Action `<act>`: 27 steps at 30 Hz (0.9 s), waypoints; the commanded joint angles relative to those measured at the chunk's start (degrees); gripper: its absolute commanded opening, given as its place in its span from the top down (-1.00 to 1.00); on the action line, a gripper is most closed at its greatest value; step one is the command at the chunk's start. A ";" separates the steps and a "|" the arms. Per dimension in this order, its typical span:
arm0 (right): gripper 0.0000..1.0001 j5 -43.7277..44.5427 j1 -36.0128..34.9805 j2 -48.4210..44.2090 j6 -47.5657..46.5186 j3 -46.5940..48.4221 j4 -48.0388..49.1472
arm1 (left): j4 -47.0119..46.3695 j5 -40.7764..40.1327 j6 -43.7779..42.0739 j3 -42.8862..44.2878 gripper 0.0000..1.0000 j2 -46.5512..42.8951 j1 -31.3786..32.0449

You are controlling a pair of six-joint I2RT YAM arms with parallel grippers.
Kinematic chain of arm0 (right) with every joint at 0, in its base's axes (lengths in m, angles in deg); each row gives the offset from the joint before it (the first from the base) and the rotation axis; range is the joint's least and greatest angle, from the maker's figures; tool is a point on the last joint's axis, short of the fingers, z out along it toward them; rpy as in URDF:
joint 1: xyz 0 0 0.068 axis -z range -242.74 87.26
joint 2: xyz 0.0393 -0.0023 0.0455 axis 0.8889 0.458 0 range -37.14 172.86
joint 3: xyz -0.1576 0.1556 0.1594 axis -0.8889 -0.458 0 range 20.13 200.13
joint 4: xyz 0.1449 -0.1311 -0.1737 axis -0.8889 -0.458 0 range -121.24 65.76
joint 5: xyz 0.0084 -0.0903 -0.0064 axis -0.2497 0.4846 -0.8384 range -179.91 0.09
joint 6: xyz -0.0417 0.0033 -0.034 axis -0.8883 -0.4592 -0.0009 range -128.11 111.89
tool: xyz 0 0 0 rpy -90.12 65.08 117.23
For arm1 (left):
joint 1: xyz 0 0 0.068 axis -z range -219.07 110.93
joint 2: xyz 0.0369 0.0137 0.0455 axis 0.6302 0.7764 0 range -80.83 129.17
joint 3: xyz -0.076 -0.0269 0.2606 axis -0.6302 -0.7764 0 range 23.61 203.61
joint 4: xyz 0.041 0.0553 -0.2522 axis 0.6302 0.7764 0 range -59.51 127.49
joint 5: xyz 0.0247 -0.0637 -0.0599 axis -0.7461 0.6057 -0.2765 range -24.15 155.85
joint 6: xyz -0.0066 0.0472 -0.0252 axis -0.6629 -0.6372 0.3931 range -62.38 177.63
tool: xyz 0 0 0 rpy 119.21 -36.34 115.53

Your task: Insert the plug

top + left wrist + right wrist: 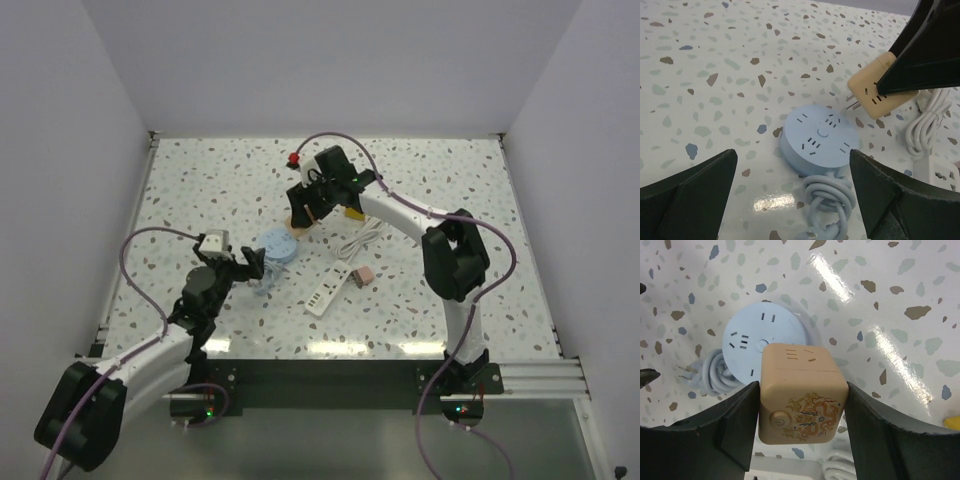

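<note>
Right claw [802, 410] clamped on peach cube [802, 385] just above blue round socket [817, 137], left claw [792, 152] agape; plug [363, 273] lies to the right of right claw by white strip [330, 290]; likely risk: wrong part gets seated, or skewed prongs miss slots.

The overhead camera looks down from behind; both close wrist cameras face the same blue round socket [819, 139].

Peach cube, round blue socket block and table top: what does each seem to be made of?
Peach cube: probably matte moulded plastic; smooth rounded edges, printed ornament on one face. Its prongs: metal, by their shine. Round blue socket block: likely satin plastic; even colour, moulded slots. Table top: glossy, with glare; speckled like terrazzo, stone or laminate unclear.
</note>
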State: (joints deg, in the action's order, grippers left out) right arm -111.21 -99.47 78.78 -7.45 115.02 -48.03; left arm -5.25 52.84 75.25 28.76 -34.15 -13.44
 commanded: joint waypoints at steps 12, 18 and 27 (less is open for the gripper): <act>1.00 1.88 -2.56 4.49 -8.05 9.35 -6.36 | -16.46 14.16 4.08 5.48 -0.94 20.55 -7.52; 1.00 2.23 -2.65 6.07 -8.49 10.92 -6.97 | -17.78 16.62 3.91 7.68 -0.90 25.56 -8.58; 1.00 1.87 -2.73 7.57 -8.84 12.77 -8.29 | -18.74 18.64 3.91 8.48 -0.86 29.52 -9.10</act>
State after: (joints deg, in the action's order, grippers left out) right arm -109.81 -102.01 86.47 -15.25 124.51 -55.16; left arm -19.68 69.99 78.62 35.40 -5.32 -21.94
